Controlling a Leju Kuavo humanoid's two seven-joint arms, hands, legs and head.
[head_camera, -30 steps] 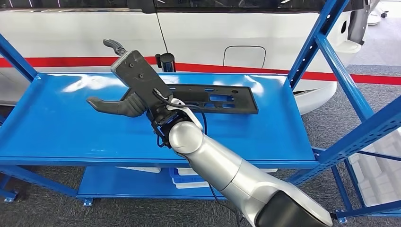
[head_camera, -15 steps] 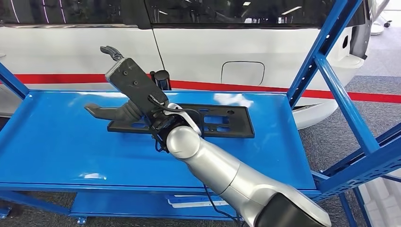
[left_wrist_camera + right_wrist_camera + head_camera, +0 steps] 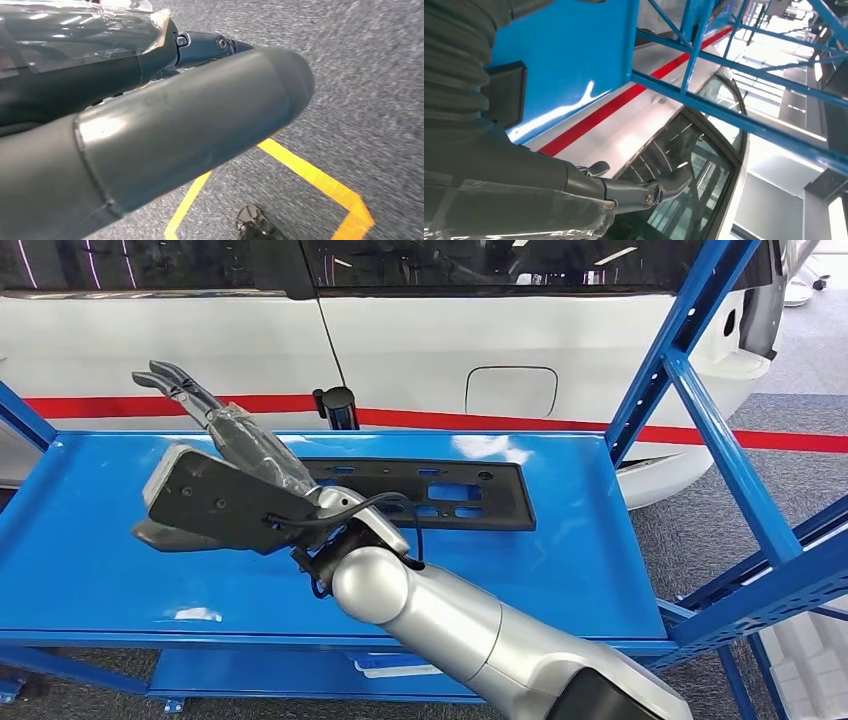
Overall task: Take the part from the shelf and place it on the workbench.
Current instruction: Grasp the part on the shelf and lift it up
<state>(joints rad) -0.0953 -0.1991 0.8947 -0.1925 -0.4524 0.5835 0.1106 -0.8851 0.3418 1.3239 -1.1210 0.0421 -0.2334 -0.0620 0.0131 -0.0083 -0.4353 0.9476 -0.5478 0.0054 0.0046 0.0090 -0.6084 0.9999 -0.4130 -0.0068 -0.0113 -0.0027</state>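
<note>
Reaching over the shelf (image 3: 120, 540), our right hand (image 3: 215, 470) is spread and empty; we should lower it squarely onto the black part (image 3: 450, 495) before closing; left hand (image 3: 150, 135) unclear

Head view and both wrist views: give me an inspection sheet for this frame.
Surface: blue shelf, glossy.
Job's things: black part lies flat on the shelf, untouched.
Clutter: black post at the shelf's back edge.
Hands: right hand open above the shelf, left of the part; left hand hangs over the floor, state unclear.
Cables: black cable at the right wrist.
Surroundings: white car with a red stripe; grey floor with yellow tape.
</note>
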